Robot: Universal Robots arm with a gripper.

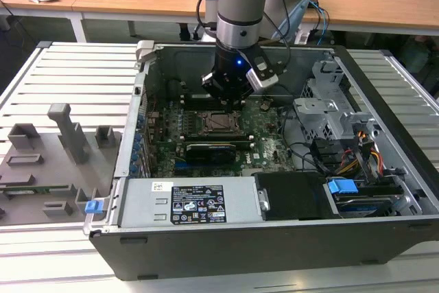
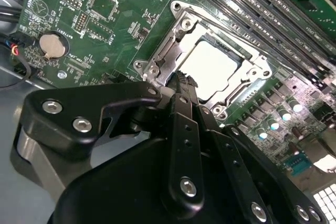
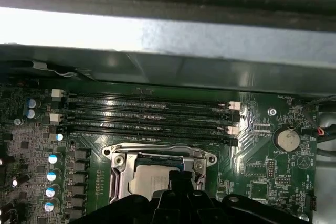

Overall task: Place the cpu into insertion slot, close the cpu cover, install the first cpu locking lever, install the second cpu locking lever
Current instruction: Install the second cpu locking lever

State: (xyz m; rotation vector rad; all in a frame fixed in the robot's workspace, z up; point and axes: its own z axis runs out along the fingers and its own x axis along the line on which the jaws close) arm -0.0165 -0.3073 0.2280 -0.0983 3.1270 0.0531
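A lab-like office: wooden desks [image 1: 384,5] with papers behind an opened computer case [image 1: 274,252] on a bench.

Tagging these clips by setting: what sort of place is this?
Likely a robotics lab or office workshop: an open grey desktop computer case on a slatted metal bench, with long wooden desks behind it.

silver-grey cpu [image 2: 207,66]; green circuit board [image 2: 105,19]; black hand [image 2: 181,85]
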